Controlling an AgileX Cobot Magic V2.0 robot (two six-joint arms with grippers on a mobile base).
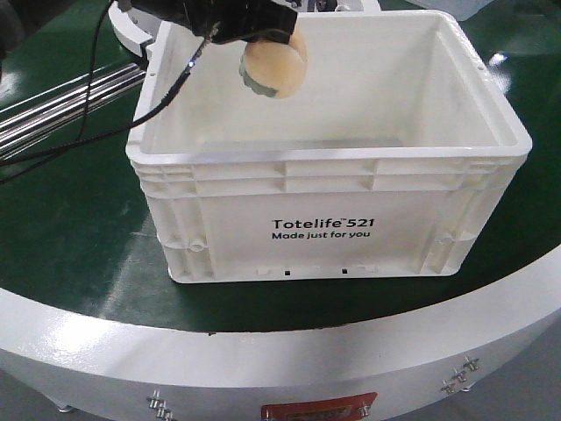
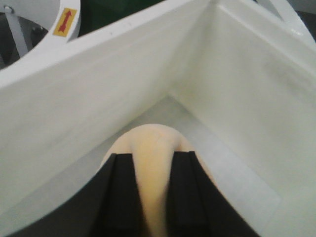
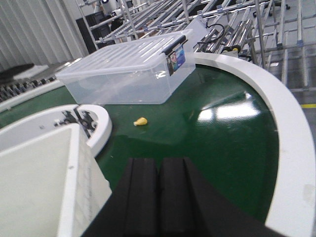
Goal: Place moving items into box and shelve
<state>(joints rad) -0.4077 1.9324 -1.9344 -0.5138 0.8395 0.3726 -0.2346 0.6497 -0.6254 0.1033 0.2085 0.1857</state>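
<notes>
The left gripper (image 1: pixel 263 39) hangs over the rear left part of the box (image 1: pixel 324 219). Its black fingers (image 2: pixel 123 192) are clamped on a soft tan bun (image 1: pixel 274 63), which is held above the bare white floor inside the box. The box stands upright on the green belt (image 1: pixel 79 237), with its printed side facing the front camera. Beside the box, the right gripper (image 3: pixel 158 197) hovers over the belt, jaws pressed together and holding nothing. Beyond the box lie a small yellow item (image 3: pixel 140 121) and a clear lidded tub (image 3: pixel 126 71).
</notes>
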